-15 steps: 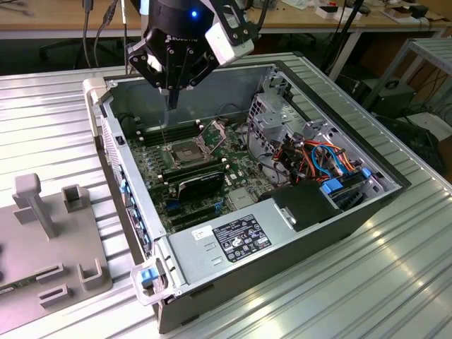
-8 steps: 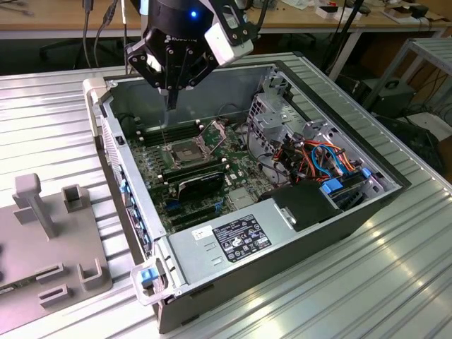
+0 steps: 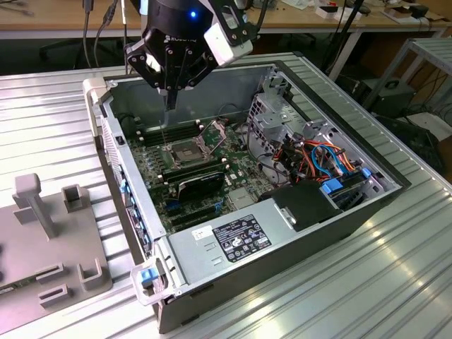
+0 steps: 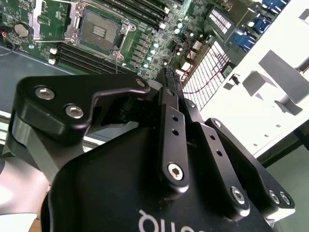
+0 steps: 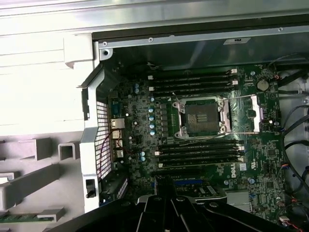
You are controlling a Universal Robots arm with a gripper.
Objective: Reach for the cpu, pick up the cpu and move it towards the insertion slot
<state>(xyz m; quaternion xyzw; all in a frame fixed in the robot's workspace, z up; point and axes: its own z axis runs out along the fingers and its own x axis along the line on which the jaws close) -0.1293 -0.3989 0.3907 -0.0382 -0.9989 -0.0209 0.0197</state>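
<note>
Gripper (image 3: 169,96) above case (image 3: 212,88) | fingers (image 4: 166,108) drawn narrow; the cpu is not pinched between them | insertion slot (image 3: 185,152) lies below, slightly toward exterior view's right

A ribbed metal table (image 3: 395,282) bears an open computer case (image 3: 240,281) and a grey fixture (image 3: 28,240).

Gripper (image 3: 169,90) matte black; link bars (image 4: 173,140) carry silver hex screws (image 4: 175,171); white lettering (image 4: 159,223); blue indicator light (image 3: 192,14); white wrist housing (image 3: 227,39).
</note>
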